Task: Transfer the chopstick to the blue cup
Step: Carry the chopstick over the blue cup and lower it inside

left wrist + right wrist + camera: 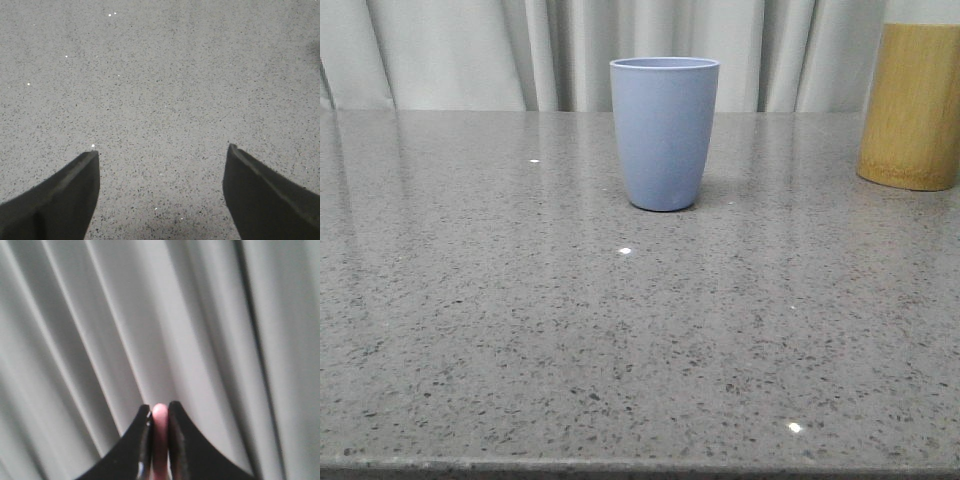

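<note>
The blue cup (664,132) stands upright near the back middle of the grey speckled table (620,330), its mouth open. In the right wrist view a pale pink chopstick (159,440) is pinched between the two black fingers of my right gripper (160,412), its rounded end just at the fingertips, with pale curtain folds behind it. My left gripper (162,152) is open above bare table, nothing between its dark fingers (65,195).
A yellow-brown bamboo cylinder holder (912,105) stands at the back right of the table. Pale curtains (470,50) hang behind the table's far edge. The table's front edge (620,465) runs along the bottom of the front view.
</note>
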You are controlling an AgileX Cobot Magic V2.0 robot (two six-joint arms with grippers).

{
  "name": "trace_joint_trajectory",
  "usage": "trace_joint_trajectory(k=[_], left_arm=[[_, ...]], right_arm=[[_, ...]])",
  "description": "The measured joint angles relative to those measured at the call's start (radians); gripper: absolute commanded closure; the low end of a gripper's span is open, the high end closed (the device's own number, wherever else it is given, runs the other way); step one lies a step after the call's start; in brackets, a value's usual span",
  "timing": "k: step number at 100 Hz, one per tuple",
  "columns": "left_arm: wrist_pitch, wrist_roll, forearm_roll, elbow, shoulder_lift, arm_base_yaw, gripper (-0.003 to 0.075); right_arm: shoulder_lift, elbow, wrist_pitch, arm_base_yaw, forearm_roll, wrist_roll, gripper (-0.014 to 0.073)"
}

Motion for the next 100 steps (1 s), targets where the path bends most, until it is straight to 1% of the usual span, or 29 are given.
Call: trace_joint_trajectory(k=[15,36,69,100], left_arm=[[0.000,0.000,0.000,0.000,0.000,0.000,0.0218],[0.000,0.000,0.000,0.000,0.000,0.000,0.0218],[0.000,0.000,0.000,0.000,0.000,0.000,0.0218],[0.000,0.000,0.000,0.000,0.000,0.000,0.0218]], right_arm=[[0.040,0.000,-0.007,0.106,0.000,0.000,0.0660],[0.144,0.000,-0.016,0.183,-0.022,0.000,0.0660],[0.295,0.000,-0.007,0.239,-0.041,0.000,0.0660],[0.369,0.000,0.016,0.260,-0.047,0.000,0.0660]])
